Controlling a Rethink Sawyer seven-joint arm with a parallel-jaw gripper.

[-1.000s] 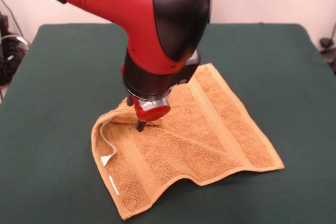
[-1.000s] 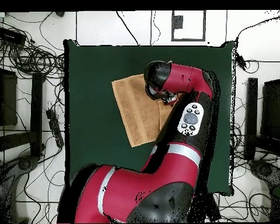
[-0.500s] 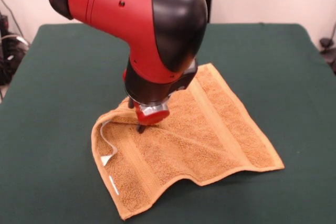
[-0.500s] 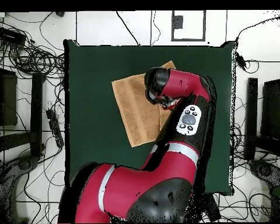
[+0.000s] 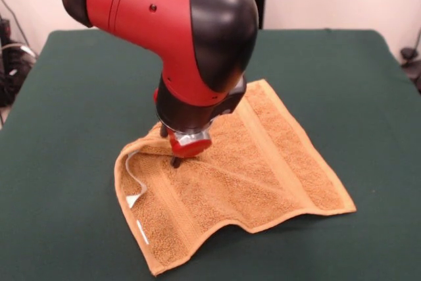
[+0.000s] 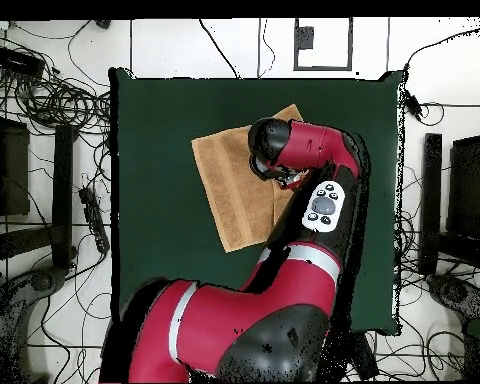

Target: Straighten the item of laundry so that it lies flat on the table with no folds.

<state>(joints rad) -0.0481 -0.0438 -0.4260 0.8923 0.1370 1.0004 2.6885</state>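
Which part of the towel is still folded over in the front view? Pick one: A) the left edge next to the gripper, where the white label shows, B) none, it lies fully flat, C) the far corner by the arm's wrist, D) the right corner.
A: the towel curls up along its left edge beside the gripper, exposing the white label.

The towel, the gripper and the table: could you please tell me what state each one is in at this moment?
towel: mostly spread out, one edge curled up and folded over beside the white label, front hem rippled.
gripper: down on the towel next to the fold; open or shut cannot be told.
table: green top, carrying the towel.
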